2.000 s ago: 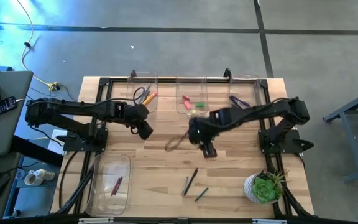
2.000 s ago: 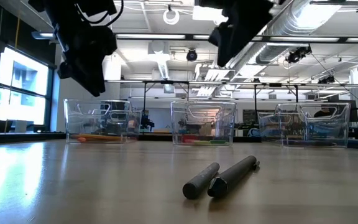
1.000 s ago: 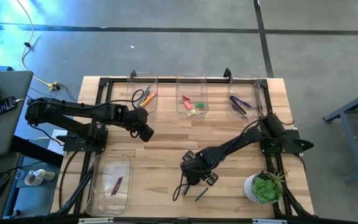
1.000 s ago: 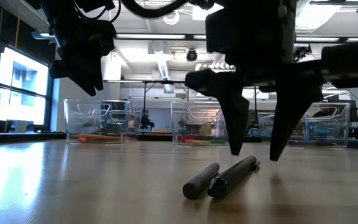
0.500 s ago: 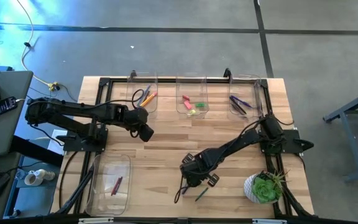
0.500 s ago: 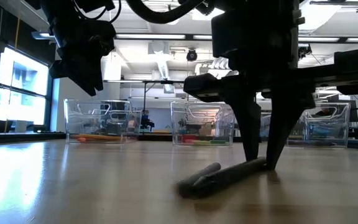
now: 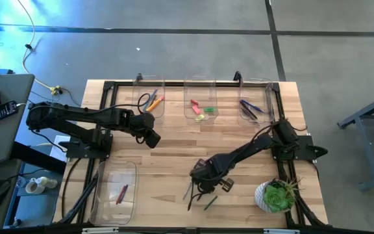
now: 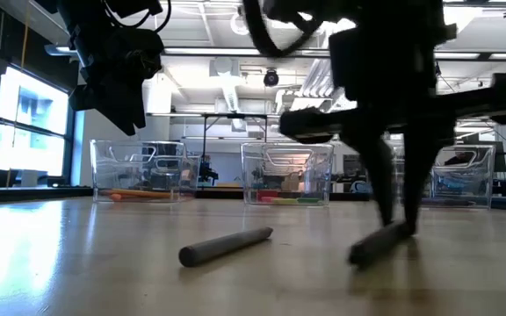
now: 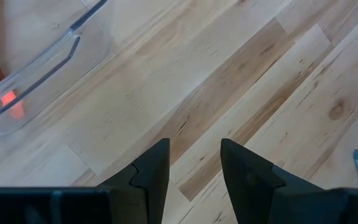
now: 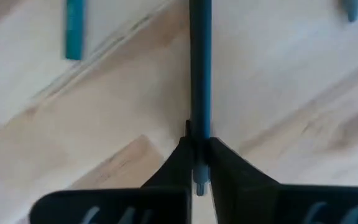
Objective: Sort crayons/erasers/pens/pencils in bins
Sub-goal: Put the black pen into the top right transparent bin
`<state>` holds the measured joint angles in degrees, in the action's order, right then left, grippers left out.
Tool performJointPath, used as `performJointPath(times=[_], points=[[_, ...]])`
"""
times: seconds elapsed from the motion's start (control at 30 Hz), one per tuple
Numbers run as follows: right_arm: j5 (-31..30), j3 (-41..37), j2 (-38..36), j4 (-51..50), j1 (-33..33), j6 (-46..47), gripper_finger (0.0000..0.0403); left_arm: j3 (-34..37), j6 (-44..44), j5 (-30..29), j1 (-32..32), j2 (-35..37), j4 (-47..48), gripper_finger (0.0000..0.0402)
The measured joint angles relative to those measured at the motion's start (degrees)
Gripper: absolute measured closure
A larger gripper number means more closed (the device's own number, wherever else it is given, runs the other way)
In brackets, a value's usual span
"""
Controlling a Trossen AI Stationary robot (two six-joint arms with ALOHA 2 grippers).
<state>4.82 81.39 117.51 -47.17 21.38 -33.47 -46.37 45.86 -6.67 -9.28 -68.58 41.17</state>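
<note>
- Right end effector (image 7: 208, 185) is lowered to the tabletop (image 7: 174, 146) near the front edge, fingers clamped on a slim dark pen (image 10: 199, 68). The grip sits near one end, so most of the shaft sticks out ahead, prob. so it can be lifted and tipped into a bin.
- In low view the gripped pen (image 8: 380, 246) is seen w/ its free end on the wood, i.e. not yet raised.
- A 2nd dark stick (image 8: 225, 247) lies loose just beside it; a teal-green one (image 7: 210, 203) lies nearby. Both are left for later picks.
- Pens bin (image 7: 254, 107) at the back right already holds dark sticks, so it is judged the likely target.
- Pencils bin (image 7: 151, 101), erasers bin (image 7: 200, 107) and the longer crayons bin (image 7: 115, 194) are partly filled.
- Left end effector (image 9: 194, 165) is held idle above bare wood near the pencils bin, fingers apart, nothing between them.
</note>
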Motion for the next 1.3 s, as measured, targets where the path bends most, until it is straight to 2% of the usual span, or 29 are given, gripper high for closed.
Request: performJointPath(times=[0.33,0.67,0.87,1.07,1.3], points=[[-0.23,0.06,-10.51,-0.73,-5.32,12.28,0.0400,0.00,-2.83,-1.35,-0.02,0.00,-0.27,0.0271],[-11.66,0.13,-22.88,-5.39,-16.61,26.69,0.0400,-0.83,-7.23,-0.86,1.13,0.00,-0.15,0.0271],[-20.21,0.19,-30.20,-8.10,-25.36,33.36,0.0400,-6.39,-12.96,-2.03,2.57,0.00,-0.20,0.0271],[-28.15,0.19,-35.39,-15.92,-35.15,40.84,0.0400,-13.14,-17.29,-3.88,3.03,0.00,-0.31,0.0271],[-29.44,0.21,-37.20,-26.70,-48.17,47.20,0.0400,-21.83,-19.55,-4.06,3.08,-0.34,0.44,0.0271]])
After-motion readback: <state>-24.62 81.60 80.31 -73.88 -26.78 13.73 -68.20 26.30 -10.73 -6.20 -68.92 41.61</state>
